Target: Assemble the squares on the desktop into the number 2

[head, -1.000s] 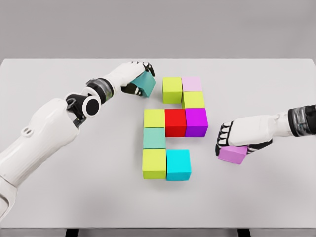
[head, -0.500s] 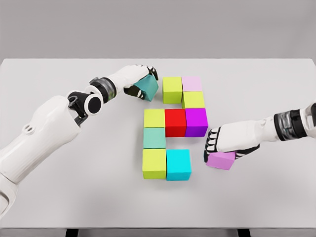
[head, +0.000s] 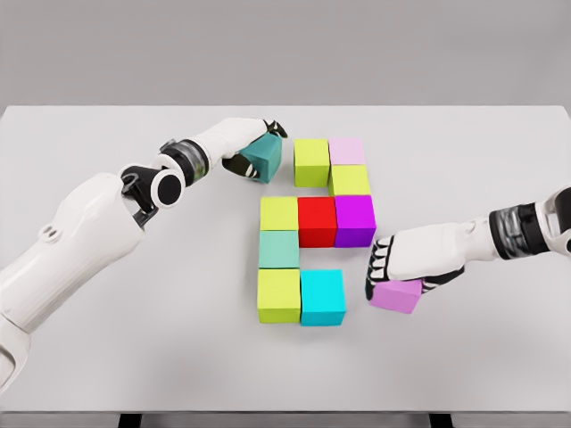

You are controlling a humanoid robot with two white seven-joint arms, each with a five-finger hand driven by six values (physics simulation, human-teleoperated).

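While gripped, teal cube (head: 265,157) in left hand (head: 239,143), orchid cube (head: 396,294) under rt hand (head: 412,257).

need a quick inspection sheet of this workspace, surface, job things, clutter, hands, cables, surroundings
surface: white table, flat, bare around the blocks.
job's things: nine cubes laid touching in a partial 2: lime cube and pale pink cube on top, yellow-green cube below the pink, then yellow cube, red cube, purple cube, then mint cube, then lime-green cube and cyan cube. Teal cube sits left of the top row, a gap apart; violet cube right of the cyan one, a gap apart.
clutter: nothing seen.
hands: left hand grasps the teal cube; right hand grasps the violet cube.
cables: nothing seen.
surroundings: plain grey backdrop.
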